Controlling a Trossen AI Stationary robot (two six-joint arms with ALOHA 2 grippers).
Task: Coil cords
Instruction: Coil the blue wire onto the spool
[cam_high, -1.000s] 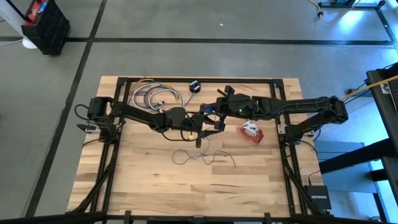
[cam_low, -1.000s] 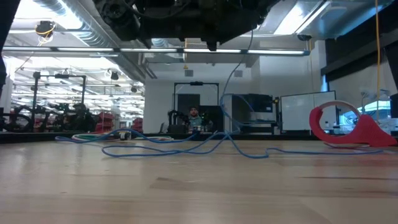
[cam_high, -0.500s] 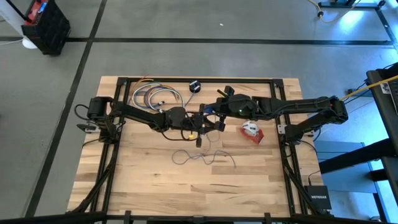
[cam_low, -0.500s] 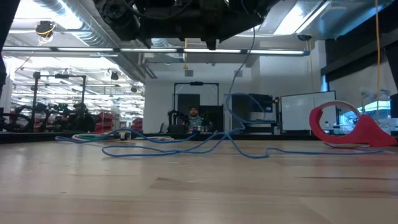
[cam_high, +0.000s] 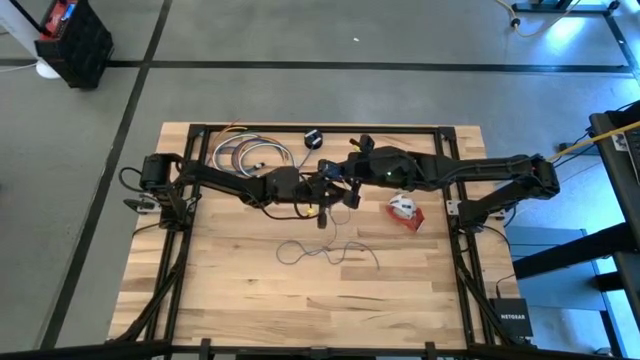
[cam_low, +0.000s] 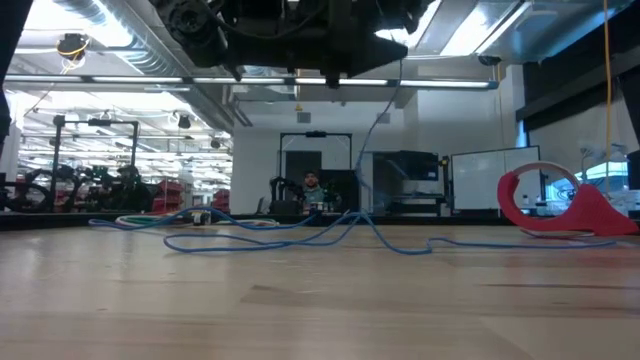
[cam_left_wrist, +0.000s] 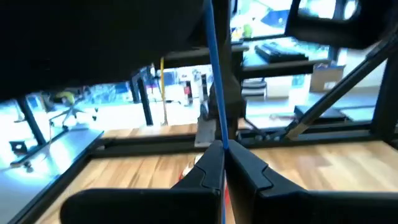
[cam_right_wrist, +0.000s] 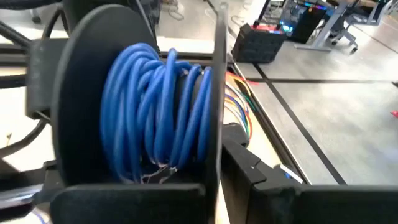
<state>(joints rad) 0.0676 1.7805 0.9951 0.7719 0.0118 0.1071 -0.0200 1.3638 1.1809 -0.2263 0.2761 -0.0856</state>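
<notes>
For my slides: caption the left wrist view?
Left gripper shut on the taut blue cord above the wooden table.

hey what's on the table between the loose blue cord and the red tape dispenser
Nothing: in the high view, bare wood separates the blue cord from the red tape dispenser. The low view shows only a strand of that cord trailing toward it.

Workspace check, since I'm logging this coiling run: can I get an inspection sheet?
Surface: wooden table, bare at the near side.
Job's things: blue cord partly wound on a black spool, the rest loose on the table.
Clutter: red tape dispenser; cable bundle at the far edge.
Grippers: left gripper shut on the blue cord; right gripper holds the black spool mid-table.
Cables: cord rises from the table to the arms.
Surroundings: a person beyond the table.
</notes>
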